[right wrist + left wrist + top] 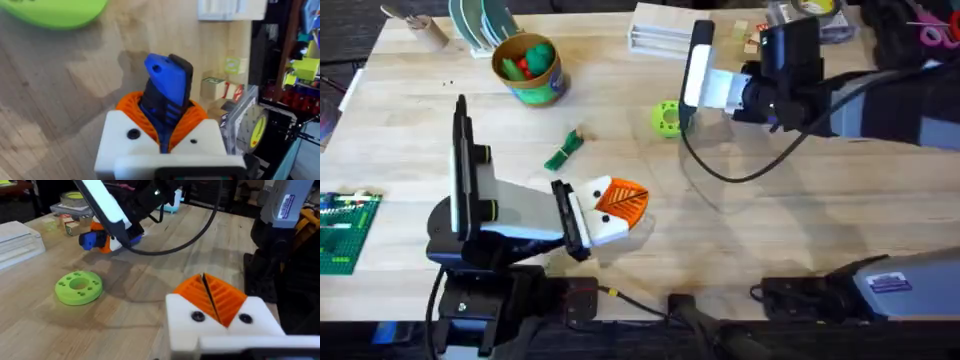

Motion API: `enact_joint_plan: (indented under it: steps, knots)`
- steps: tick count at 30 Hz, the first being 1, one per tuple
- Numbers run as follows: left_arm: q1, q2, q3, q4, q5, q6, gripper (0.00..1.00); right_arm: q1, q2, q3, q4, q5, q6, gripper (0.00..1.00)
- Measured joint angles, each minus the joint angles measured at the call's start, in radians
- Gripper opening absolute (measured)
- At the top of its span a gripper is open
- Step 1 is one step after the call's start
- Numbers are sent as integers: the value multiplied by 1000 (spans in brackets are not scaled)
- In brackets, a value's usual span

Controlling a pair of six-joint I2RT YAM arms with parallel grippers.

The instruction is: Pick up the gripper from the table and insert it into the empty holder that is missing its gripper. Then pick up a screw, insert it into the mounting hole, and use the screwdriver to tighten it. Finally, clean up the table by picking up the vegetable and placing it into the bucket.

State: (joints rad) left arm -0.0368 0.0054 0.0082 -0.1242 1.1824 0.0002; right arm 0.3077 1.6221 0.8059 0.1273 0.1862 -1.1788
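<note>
Nearest to me, I see the left end effector [620, 205] low over the front of the bench [770, 230], its two orange ribbed pads [220, 296] pressed together with nothing between them. A little farther, the vegetable [563, 152] lies flat on the wood, close beside the left end effector and well apart from the right arm. Beyond it, on the right, the green disc with holes [666, 117] lies just beside the right end effector [165, 127], which is closed on the screwdriver [166, 90]; the blue body stands out between its orange pads. Farther left, the bucket [530, 68] stands upright near the back, with green and red toy pieces inside. At the far right edge there are small printed blocks [221, 89], but I cannot read their writing. I cannot read the purple label [890, 283] on the white casing at the front right either.
</note>
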Motion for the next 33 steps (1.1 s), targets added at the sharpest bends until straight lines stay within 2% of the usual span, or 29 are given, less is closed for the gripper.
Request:
enact_joint_plan:
  steps: [5, 6, 7, 12, 13, 17, 19, 21, 26, 28, 30, 31, 33]
  knots:
    - [0, 0, 0, 0, 0, 0, 11, 2, 48, 0, -5, 20, -30, 74]
    - [0, 0, 0, 0, 0, 0, 11, 3, 51, 0, -13, 23, -32, 148]
    - [0, 0, 0, 0, 0, 0, 11, 4, 52, 0, -24, 24, -31, 265]
    - [0, 0, 0, 0, 0, 0, 11, 2, 49, 31, -32, 42, -34, 950]
    - [0, 0, 0, 0, 0, 0, 11, 2, 45, 39, -48, 42, -33, 980]
    - [0, 0, 0, 0, 0, 0, 11, 4, 42, 43, -83, 46, -6, 990]
    - [0, 0, 0, 0, 0, 2, 50, 9, 39, 45, -104, 52, 18, 990]
    - [0, 0, 0, 0, 0, 6, 174, 19, 37, 49, -130, 61, 52, 991]
    - [0, 0, 0, 0, 0, 8, 616, 46, 24, 50, -171, 81, 163, 991]
    - [0, 0, 0, 0, 0, 8, 680, 54, 19, 50, -181, 83, 218, 991]
    - [0, 0, 0, 0, 0, 7, 669, 62, 10, 49, -192, 80, 276, 991]
    - [0, 0, 0, 0, 0, 7, 605, 66, 5, 47, -198, 78, 304, 991]
    - [0, 0, 0, 0, 0, 7, 299, 77, -9, 39, -207, 69, 357, 991]
